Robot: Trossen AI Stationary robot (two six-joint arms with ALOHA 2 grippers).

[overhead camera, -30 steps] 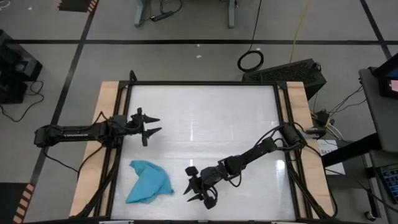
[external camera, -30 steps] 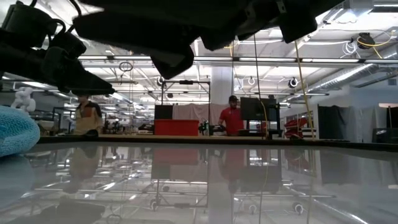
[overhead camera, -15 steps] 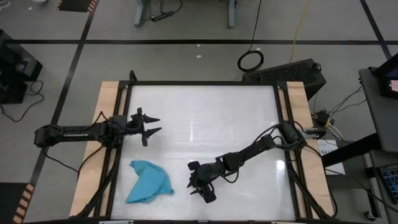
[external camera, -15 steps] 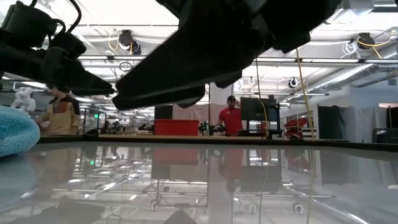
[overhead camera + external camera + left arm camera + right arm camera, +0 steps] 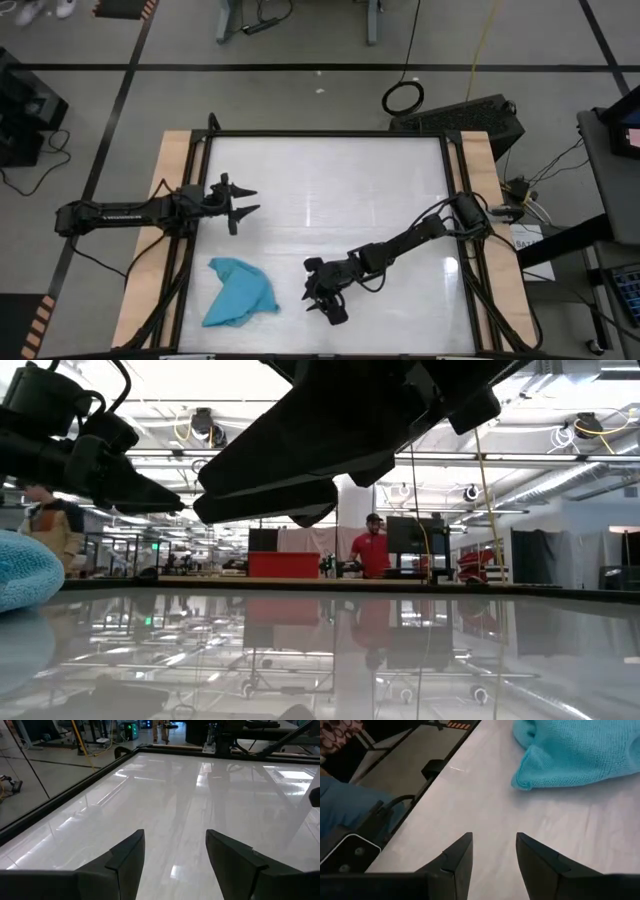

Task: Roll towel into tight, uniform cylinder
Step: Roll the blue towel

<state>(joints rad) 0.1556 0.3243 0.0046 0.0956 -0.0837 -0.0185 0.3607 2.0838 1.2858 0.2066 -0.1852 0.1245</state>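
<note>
The small soft turquoise cloth towel (image 5: pixel 238 292) lay on the white glossy table (image 5: pixel 330 190), near its front left corner. The right gripper (image 5: pixel 322 296) sat just right of the towel, apart from it. The left gripper (image 5: pixel 240 202) hung behind the towel, well apart.

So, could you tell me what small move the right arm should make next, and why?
Probably ease the right gripper toward the towel's nearest corner. Its fingers stand open over bare table, with the crumpled towel just ahead and untouched. The left gripper waits open near the table's left edge.
</note>
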